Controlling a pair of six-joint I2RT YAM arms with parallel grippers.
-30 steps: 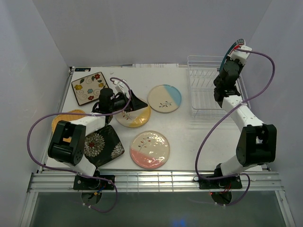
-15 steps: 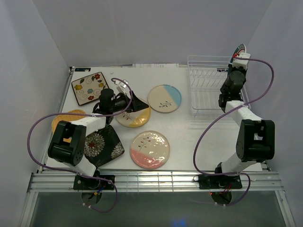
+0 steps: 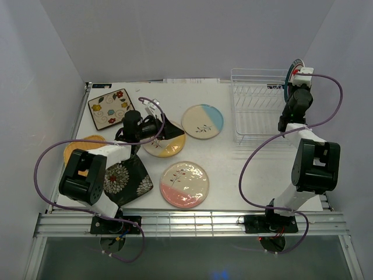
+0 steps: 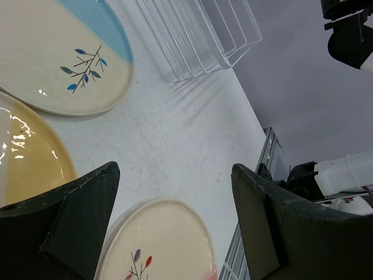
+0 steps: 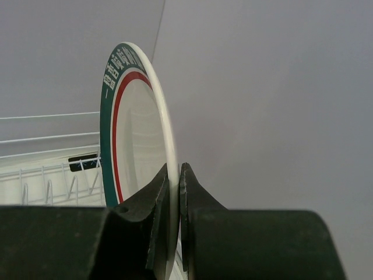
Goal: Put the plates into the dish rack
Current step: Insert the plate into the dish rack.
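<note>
My right gripper (image 3: 296,74) (image 5: 173,170) is shut on the rim of the teal-rimmed white plate (image 3: 291,65) (image 5: 137,134). It holds the plate on edge above the far right corner of the white wire dish rack (image 3: 250,73) (image 5: 46,175). My left gripper (image 3: 168,129) (image 4: 173,169) is open and empty, low over the yellow-half plate (image 3: 169,147) (image 4: 29,157). Flat on the table lie the blue-half plate (image 3: 202,121) (image 4: 64,52) and the pink-half plate (image 3: 184,184) (image 4: 157,245). The rack (image 4: 198,35) holds no plates.
A flowered cream square plate (image 3: 109,108) lies at the back left. A black floral plate (image 3: 125,178) and an orange-yellow plate (image 3: 78,147) sit partly under the left arm. White walls close in the table (image 3: 233,163) on three sides.
The right arm has moved only a little, keeping the teal-rimmed plate at the rack's far right corner. The left gripper has barely moved.
</note>
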